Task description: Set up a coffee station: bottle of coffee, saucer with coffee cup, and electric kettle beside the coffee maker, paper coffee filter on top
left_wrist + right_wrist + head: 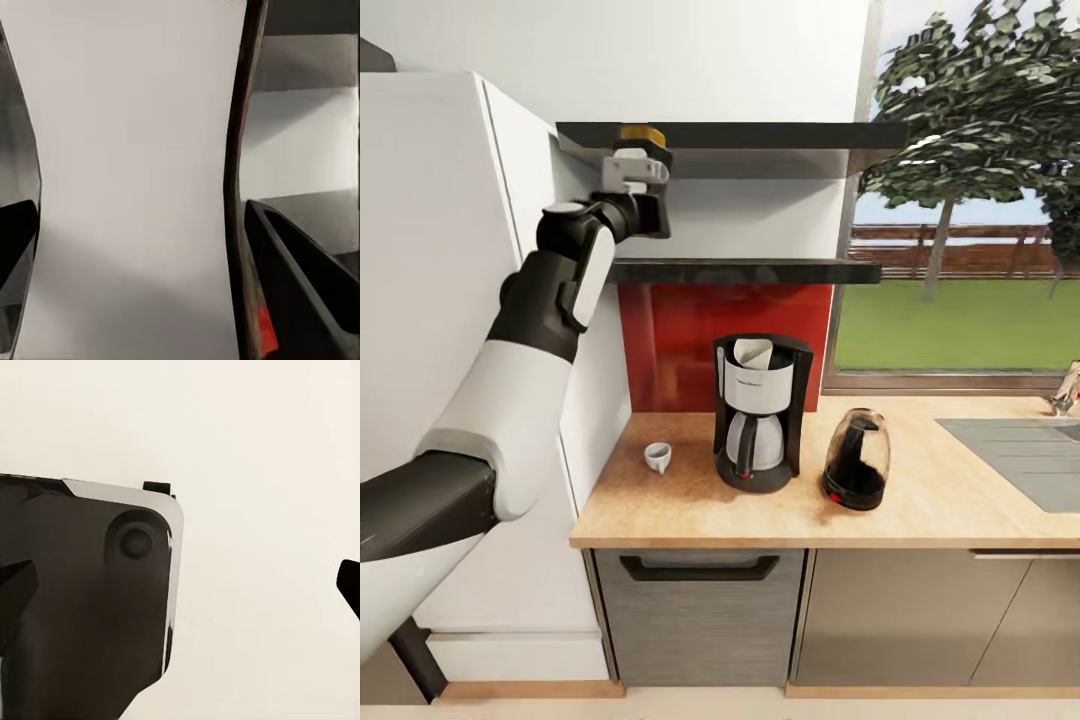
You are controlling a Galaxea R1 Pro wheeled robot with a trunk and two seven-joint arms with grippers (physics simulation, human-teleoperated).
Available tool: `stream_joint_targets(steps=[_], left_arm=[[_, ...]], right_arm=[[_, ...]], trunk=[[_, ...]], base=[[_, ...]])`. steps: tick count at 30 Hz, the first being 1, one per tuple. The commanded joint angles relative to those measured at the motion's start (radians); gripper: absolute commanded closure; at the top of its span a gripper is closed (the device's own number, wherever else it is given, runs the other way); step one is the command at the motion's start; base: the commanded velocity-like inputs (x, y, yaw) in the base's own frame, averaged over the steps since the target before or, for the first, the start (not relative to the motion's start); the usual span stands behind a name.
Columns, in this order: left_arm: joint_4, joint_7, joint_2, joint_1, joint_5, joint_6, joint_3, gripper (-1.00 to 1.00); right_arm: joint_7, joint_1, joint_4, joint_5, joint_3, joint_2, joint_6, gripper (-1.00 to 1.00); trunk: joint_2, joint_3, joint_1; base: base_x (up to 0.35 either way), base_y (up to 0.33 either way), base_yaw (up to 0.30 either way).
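**Left arm at the shelf for the coffee jar**

The left gripper (pixel 632 172) is raised to the kitchen shelf (pixel 760 134), where the gold cap of the bottle of coffee (pixel 643 134) peeks above it. In the left wrist view the waisted white label (pixel 135 180) sits between the dark fingers (pixel 300 285), which press against its sides (a clamped grasp, by my reading).

Below, the coffee maker (pixel 758 412) stands on the kitchen countertop (pixel 920 500) with the paper coffee filter (pixel 753 352) on top. The electric kettle (pixel 856 460) sits just beside it, the coffee cup (pixel 658 457) on the other side. I judge the jar is meant for the counter near them.

The right gripper's fingertips (pixel 15 585) stand well apart, holding nothing.
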Motion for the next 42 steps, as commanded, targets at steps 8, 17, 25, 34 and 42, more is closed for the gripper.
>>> stream_joint_targets(steps=[8, 17, 25, 34, 42], left_arm=[[-0.117, -0.093, 0.003, 0.093, 0.006, 0.056, 0.005, 1.00], [-0.336, -0.317, 0.052, 0.258, 0.017, 0.125, 0.011, 1.00], [-0.471, -0.525, 0.098, 0.371, 0.061, 0.186, 0.146, 1.00], [-0.511, -0.542, 0.125, 0.676, 0.051, 0.114, 0.154, 1.00], [-0.500, -0.464, 0.120, 0.799, 0.003, -0.074, 0.151, 1.00]], right_arm=[[0.004, 0.000, 0.001, -0.011, 0.007, 0.001, -0.004, -1.00], [0.004, 0.000, 0.000, -0.011, 0.007, 0.001, -0.005, -1.00], [0.004, 0.000, -0.001, -0.011, 0.008, 0.001, -0.005, -1.00], [0.004, 0.000, -0.001, -0.011, 0.008, 0.001, -0.005, -1.00], [0.004, 0.000, -0.001, -0.011, 0.008, 0.001, -0.005, -1.00]], trunk=[[-0.001, 0.000, 0.000], [-0.001, 0.000, 0.000], [-0.001, 0.000, 0.000], [-0.001, 0.000, 0.000], [-0.001, 0.000, 0.000]], base=[[-0.002, 0.000, 0.000], [0.000, 0.000, 0.000], [0.000, 0.000, 0.000], [0.000, 0.000, 0.000], [0.000, 0.000, 0.000]])
